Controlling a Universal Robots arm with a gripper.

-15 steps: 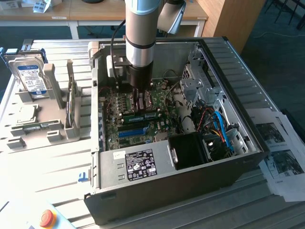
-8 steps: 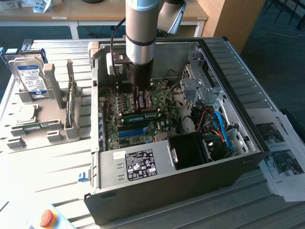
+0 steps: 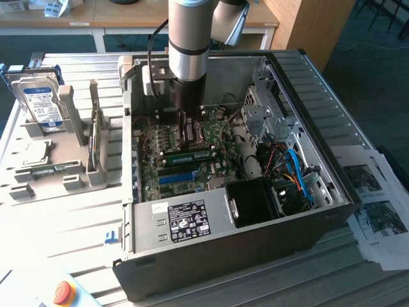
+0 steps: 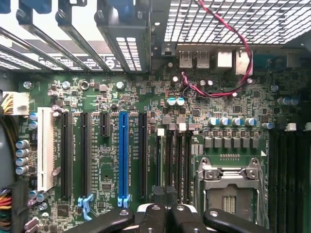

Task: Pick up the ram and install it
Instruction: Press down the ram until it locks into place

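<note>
Slatted grey bench [image 3: 77, 217] underfoot of everything, desks behind it, and an open PC case [image 3: 211, 224] lying on its side in the middle. Inside, the ram [image 3: 188, 154] stands on edge across the motherboard [image 3: 153, 169], a long green stick with a pale label, seated among the slots just below the arm's tool. Right above it stands the gripper [image 3: 186, 131], reaching straight down from the silver arm [image 3: 189, 45]; its fingers are pressed together, tips on or just over the stick (I can't tell whether they actually pinch it). From the wrist view the gripper [image 4: 165, 213] shows as black linkages meeting tight at the middle, with dark memory slots [image 4: 175, 165] running away from the tips, a blue slot [image 4: 123, 160] and a white slot [image 4: 44, 148] to one side, and the bare CPU socket [image 4: 231, 187] to the other.

Also in the case: a black fan housing [image 3: 255, 201], blue and red cables [image 3: 297, 169], and a labelled power supply [image 3: 188, 220] along the near wall. On the exterior view's left a grey holder tray [image 3: 51, 169] keeps a hard drive [image 3: 41, 105] standing upright in a slot. Printed papers [image 3: 377, 211] lie to the exterior view's right, and a red button [image 3: 62, 292] sits at the near corner.
</note>
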